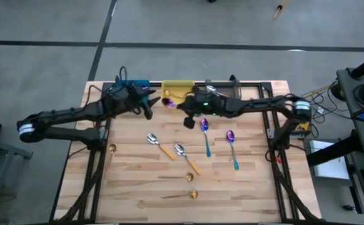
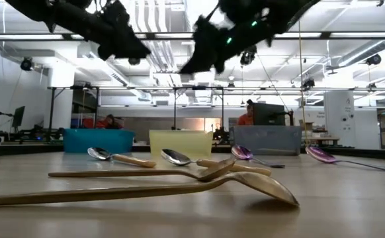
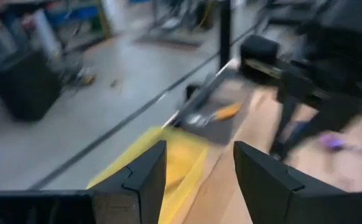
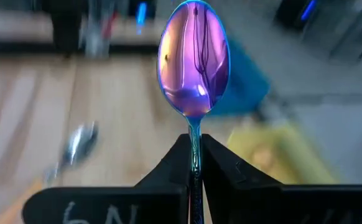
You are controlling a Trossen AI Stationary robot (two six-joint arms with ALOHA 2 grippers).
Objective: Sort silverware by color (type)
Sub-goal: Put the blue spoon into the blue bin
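The right claw (image 4: 195, 163) was clamped on the neck of a purple spoon (image 4: 194, 59), bowl upright, held above the bench (image 1: 251, 181) near the yellow bin (image 1: 177, 89) at about 12 o'clock. The left claw (image 3: 196, 177) hung parted and empty over the blue bin (image 1: 138, 84). Best — judging from this — to carry the spoon level until squarely over its bin, then release low.

We find almost no writing. The only marks stand on the dark body of the right claw (image 4: 195, 163), at the lower edge of the right wrist view: pale hand-drawn strokes that look like "6N", though we cannot read them with certainty. We read no label, brand or number anywhere else.
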